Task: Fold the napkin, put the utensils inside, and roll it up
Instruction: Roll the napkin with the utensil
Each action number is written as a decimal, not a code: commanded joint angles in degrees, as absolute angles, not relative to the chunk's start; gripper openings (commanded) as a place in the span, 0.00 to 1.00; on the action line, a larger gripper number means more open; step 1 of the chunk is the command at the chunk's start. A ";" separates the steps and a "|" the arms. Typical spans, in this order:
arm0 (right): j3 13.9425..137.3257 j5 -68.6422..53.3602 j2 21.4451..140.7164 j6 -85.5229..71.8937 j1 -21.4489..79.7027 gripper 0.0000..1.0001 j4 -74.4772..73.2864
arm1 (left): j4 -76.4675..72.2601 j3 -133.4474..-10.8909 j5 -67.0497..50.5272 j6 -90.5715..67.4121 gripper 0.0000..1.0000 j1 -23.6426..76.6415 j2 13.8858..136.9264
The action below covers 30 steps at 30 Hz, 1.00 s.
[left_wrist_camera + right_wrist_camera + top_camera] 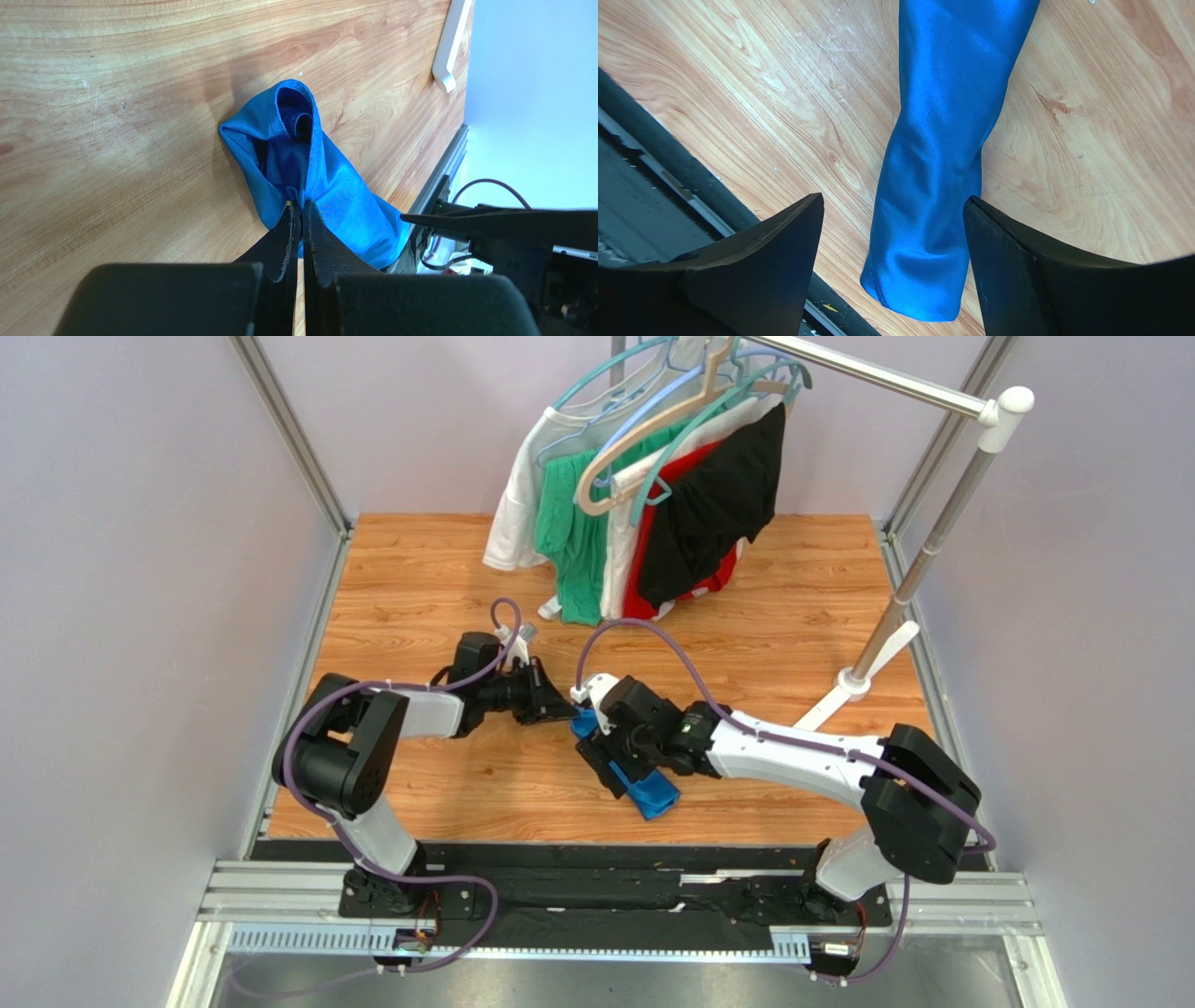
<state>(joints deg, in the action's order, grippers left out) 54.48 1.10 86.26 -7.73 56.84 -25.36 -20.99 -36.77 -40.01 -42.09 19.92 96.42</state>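
The royal-blue napkin (650, 795) lies as a narrow rolled bundle on the wooden table, between my two grippers. In the left wrist view the napkin (330, 189) shows an open, hollow end facing away. My left gripper (300, 204) is shut, its tips pinching the near edge of the cloth; it also shows in the top view (564, 711). My right gripper (894, 201) is open, its fingers straddling the roll (941, 175) just above it without touching. In the top view the right gripper (619, 765) covers the roll's middle. No utensils are in view.
A clothes rack with green, white, red and black garments (659, 490) stands at the back; its pole (926, 546) and white foot (856, 679) are at the right. The black front rail (561, 857) runs close to the roll's near end.
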 commanded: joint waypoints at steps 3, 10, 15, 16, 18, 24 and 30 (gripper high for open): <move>56.95 15.11 89.11 -7.74 61.69 0.77 -27.68 | -20.13 -38.85 -39.99 -40.61 0.01 20.21 94.83; 56.25 17.40 92.63 -8.79 63.63 0.73 -27.69 | -18.90 -39.11 -39.82 -39.90 0.01 20.21 94.75; 55.81 18.72 93.86 -8.79 63.63 0.66 -27.86 | -17.84 -39.29 -39.20 -39.55 0.00 19.95 94.48; 55.81 18.72 94.22 -8.88 63.63 0.64 -27.95 | -17.75 -39.29 -39.20 -39.46 0.00 19.86 94.48; 55.72 18.72 94.48 -8.88 63.63 0.62 -27.86 | -17.67 -39.37 -39.29 -39.46 0.00 19.60 94.22; 56.16 16.88 96.15 -8.62 63.11 0.44 -27.60 | -16.00 -39.73 -39.29 -38.58 0.00 19.25 93.69; 56.69 9.77 95.10 -8.09 60.92 0.39 -25.23 | -13.63 -39.11 -38.85 -37.53 0.00 17.58 91.67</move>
<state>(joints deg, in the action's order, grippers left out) 55.20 15.00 95.59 -8.10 62.76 -27.53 -14.85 -38.06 -39.79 -39.53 19.20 95.18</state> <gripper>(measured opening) 0.401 0.031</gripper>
